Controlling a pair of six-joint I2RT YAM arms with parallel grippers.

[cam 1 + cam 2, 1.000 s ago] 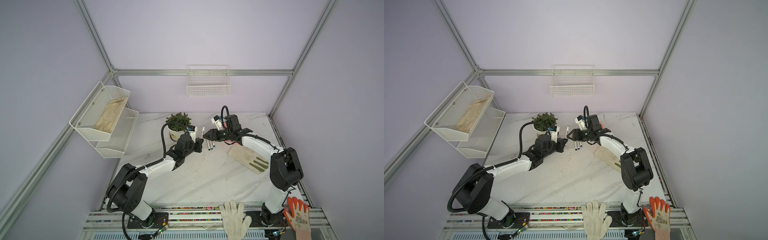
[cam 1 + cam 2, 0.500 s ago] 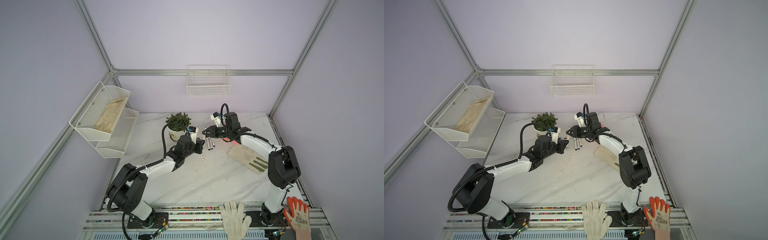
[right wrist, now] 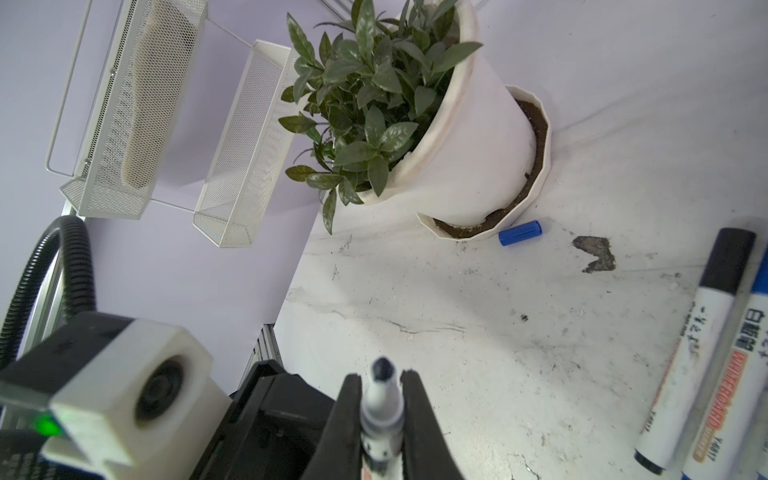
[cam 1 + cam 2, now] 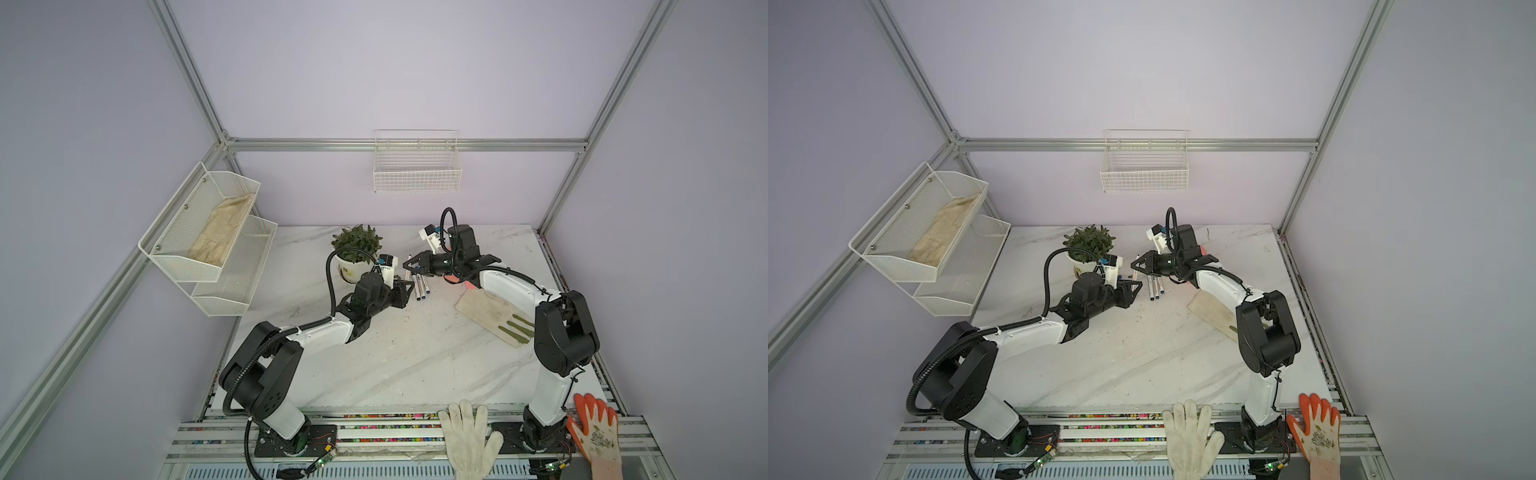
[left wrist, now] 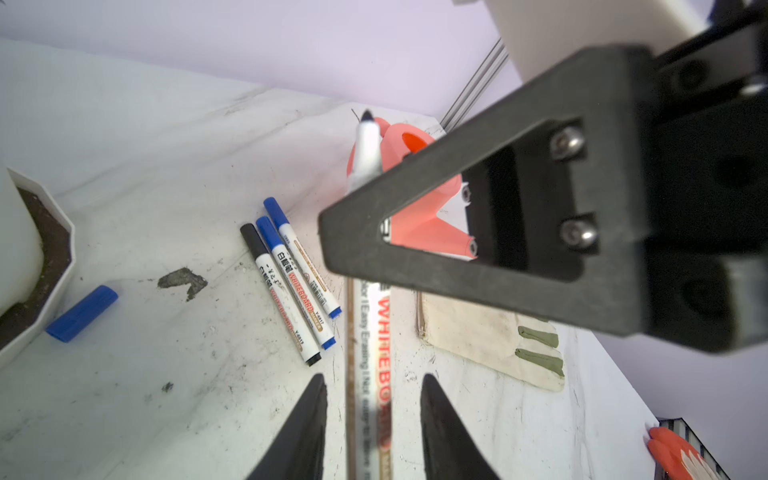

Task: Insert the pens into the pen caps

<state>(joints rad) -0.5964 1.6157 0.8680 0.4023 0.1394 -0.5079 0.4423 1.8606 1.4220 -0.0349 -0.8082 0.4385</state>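
Pinching uncapped pen (image 3: 381,411): right gripper (image 3: 381,376); left gripper (image 5: 373,376) narrowly parted around same barrel, clear of it.

Robot lab cell, aluminium frame (image 4: 407,144), lilac walls (image 4: 374,75), marble tabletop (image 4: 415,357)

light: bright, soft, even | shadows: faint, pale on the table (image 4: 415,365) | top views: sharp throughout | wrist views: edges bent by wide lens, held pen (image 5: 370,395) blurred up close, table beyond sharp
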